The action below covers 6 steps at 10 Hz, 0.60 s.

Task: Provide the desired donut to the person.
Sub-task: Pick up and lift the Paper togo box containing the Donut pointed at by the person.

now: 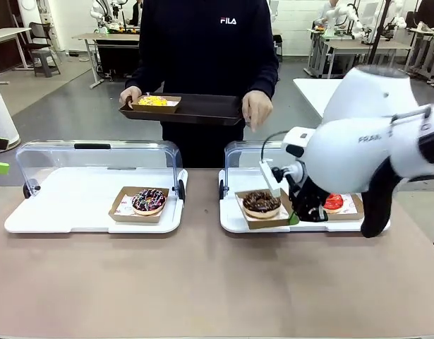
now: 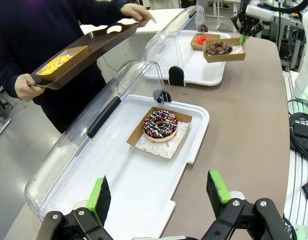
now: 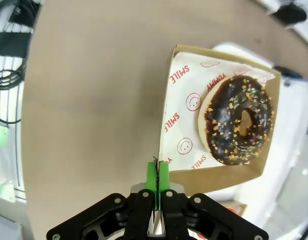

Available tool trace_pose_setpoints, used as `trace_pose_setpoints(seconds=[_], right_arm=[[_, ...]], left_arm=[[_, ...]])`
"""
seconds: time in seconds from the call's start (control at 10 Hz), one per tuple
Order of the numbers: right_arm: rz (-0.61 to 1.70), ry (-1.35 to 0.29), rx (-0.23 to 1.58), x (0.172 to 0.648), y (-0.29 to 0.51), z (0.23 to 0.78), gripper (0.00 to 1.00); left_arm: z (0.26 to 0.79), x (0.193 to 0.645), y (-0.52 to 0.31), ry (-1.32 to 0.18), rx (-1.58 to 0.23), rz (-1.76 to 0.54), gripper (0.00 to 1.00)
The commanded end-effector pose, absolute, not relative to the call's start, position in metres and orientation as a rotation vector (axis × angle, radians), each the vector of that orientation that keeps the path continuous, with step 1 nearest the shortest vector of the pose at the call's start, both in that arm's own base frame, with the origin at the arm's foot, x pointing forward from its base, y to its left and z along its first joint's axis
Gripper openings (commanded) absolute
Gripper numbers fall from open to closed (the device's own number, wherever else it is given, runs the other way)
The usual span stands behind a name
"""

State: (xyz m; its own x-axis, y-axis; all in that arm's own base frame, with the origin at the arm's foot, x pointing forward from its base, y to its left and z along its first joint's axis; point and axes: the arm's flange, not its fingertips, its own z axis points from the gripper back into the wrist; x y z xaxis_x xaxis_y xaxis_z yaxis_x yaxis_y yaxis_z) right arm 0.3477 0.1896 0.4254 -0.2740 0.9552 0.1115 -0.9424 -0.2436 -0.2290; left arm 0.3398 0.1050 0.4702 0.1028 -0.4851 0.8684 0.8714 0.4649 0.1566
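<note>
My right gripper [image 3: 158,172] is shut on the edge of a cardboard tray [image 3: 176,125] that holds a chocolate donut with nut crumbs [image 3: 239,120]. In the front view this gripper [image 1: 294,215] holds that donut [image 1: 262,203] at the front edge of the right display tray [image 1: 234,220]. My left gripper [image 2: 159,195] stands open over the near end of the left display tray [image 2: 143,200], short of a chocolate sprinkle donut [image 2: 160,125]. The person [image 1: 202,42] stands across the table holding a dark serving tray [image 1: 202,109] with a yellow donut [image 1: 152,101] on it.
A red donut [image 1: 334,203] lies behind my right gripper on the right display tray. Both display trays have clear lids [image 1: 97,159] swung open toward the person. The sprinkle donut [image 1: 148,201] sits in its carton on the left tray. Bare brown tabletop [image 1: 202,282] spreads in front.
</note>
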Motion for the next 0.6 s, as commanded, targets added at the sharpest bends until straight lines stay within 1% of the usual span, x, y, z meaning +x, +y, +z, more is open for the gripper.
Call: trace_pose_setpoints(seconds=[0.0,0.1,0.3,0.5], right_arm=[[1.84,-0.349,-0.11,0.277,0.163,0.435,0.0],[1.84,-0.369,-0.152,0.263,0.161,0.453,0.0],[1.835,-0.412,-0.159,0.254,0.155,0.492,0.0],[1.814,-0.433,-0.16,0.268,0.158,0.524,0.0]], left_arm=[[0.468,0.341,0.106,-1.08,-0.454,-1.061,1.0],[0.468,0.341,0.106,-1.08,-0.454,-1.061,1.0],[0.468,0.341,0.106,-1.08,-0.454,-1.061,1.0],[0.468,0.341,0.106,-1.08,-0.454,-1.061,1.0]])
